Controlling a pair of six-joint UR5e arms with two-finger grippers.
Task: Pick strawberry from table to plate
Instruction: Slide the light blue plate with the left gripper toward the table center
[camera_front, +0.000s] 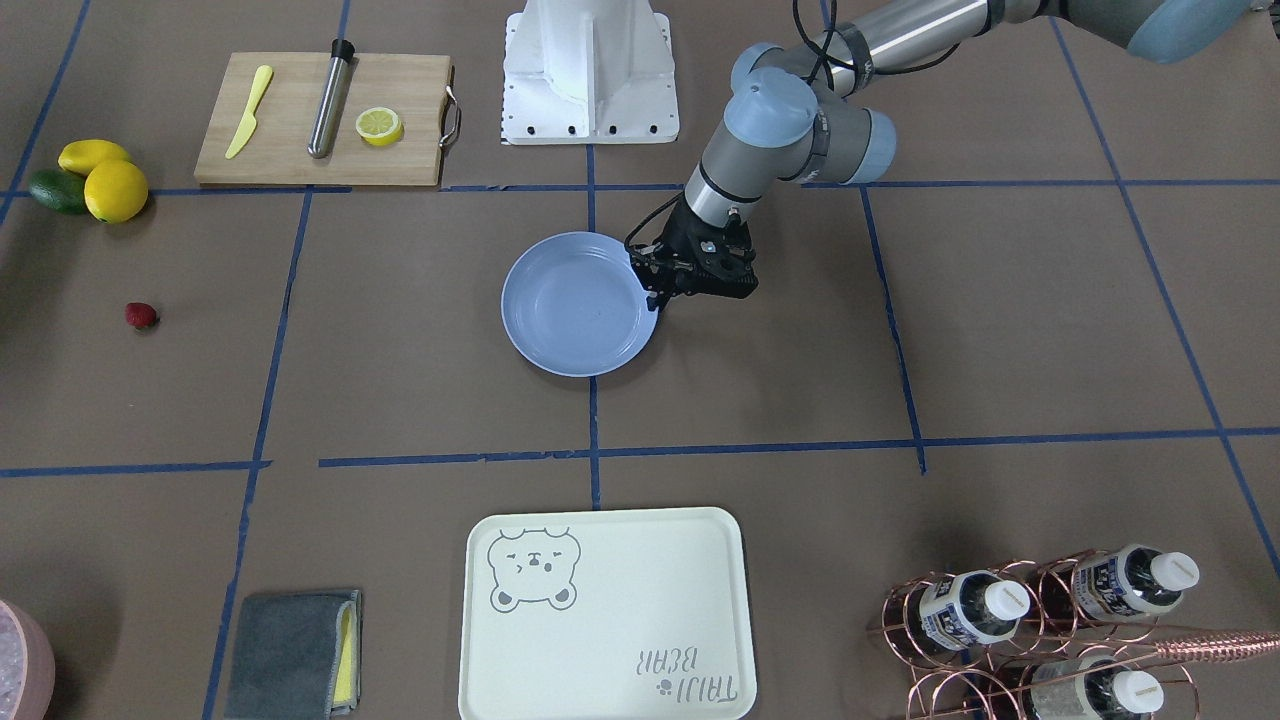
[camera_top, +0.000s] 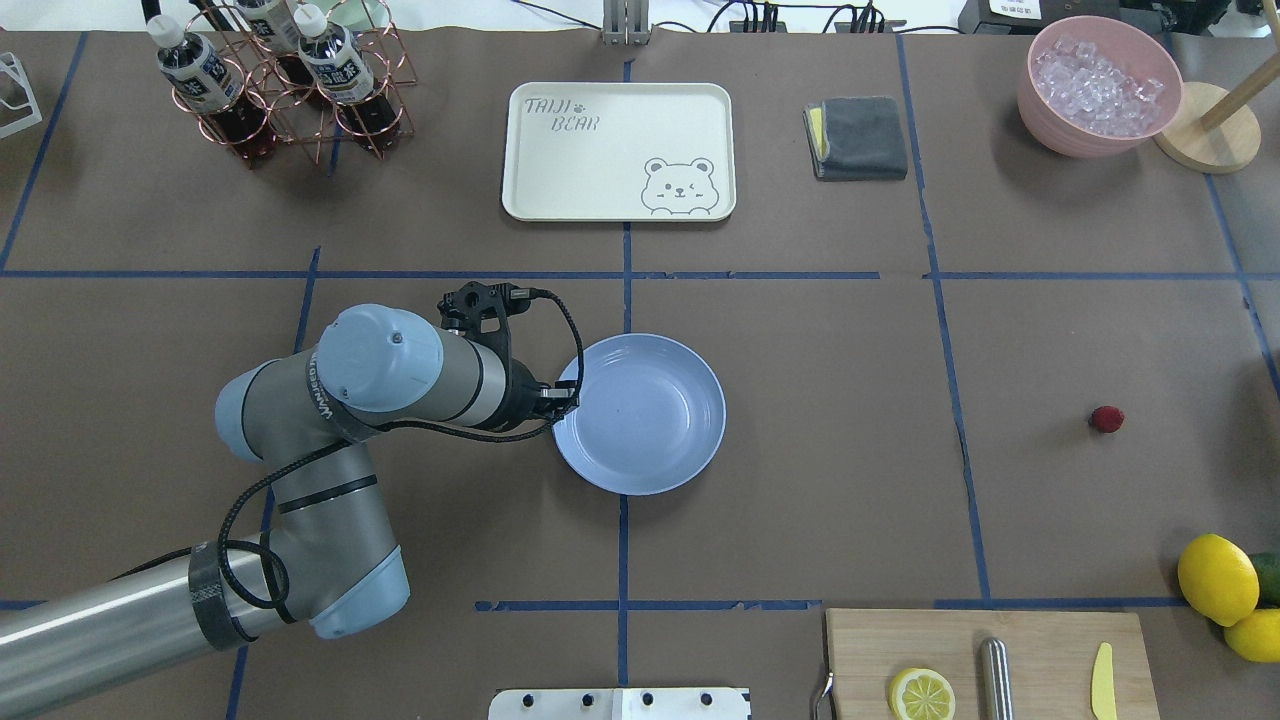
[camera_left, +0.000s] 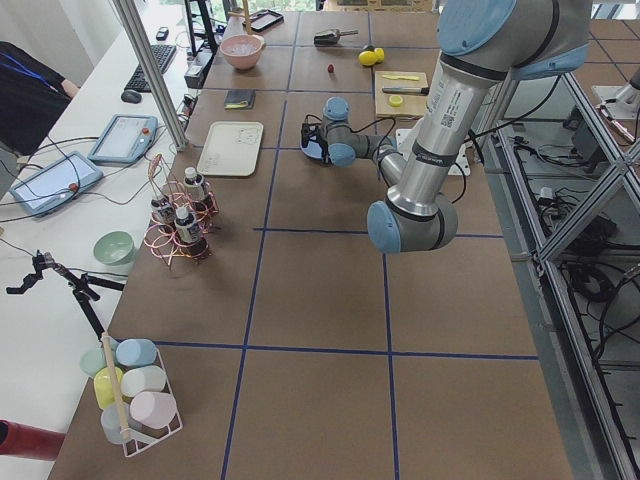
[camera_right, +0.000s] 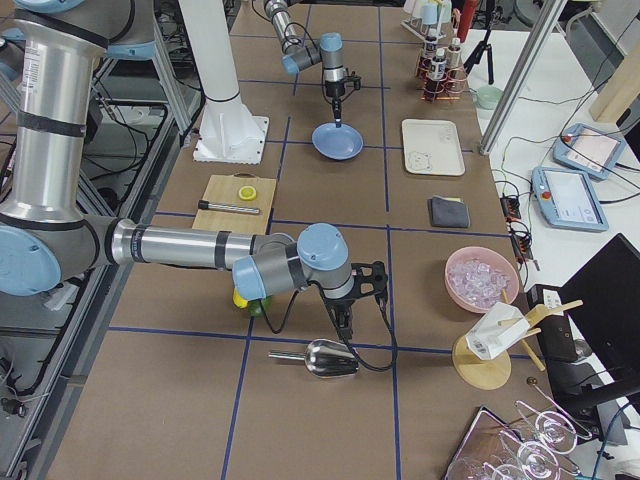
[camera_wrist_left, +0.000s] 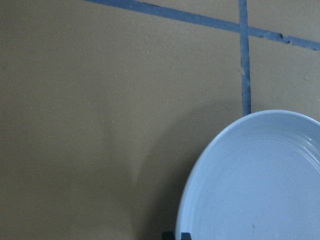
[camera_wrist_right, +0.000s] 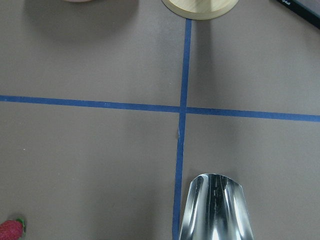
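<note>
— How far along are we?

— You're at the very start, I'd say. Your strawberry (camera_front: 141, 316) lies on the bare table (camera_front: 400, 330), over on the robot's right side and well apart from the plate (camera_front: 570, 300). The plate has nothing in it.

— What about the left arm?

— Your left gripper (camera_front: 660, 300) sits at the plate's rim. In its wrist view the fingertips (camera_wrist_left: 168, 236) are drawn nearly together right on that edge. They look pinched on the rim, though you only see their very ends.

— And the right one?

— Your right gripper (camera_right: 343, 322) hangs high over the table, just beside a metal scoop (camera_right: 325, 358). Its claw is apart, though only the side view shows it. Its wrist camera catches the berry in the bottom-left corner.

— So what's left?

— Everything, by my reckoning. You have to reach the berry, grip it, carry it across and set it in the plate.
</note>
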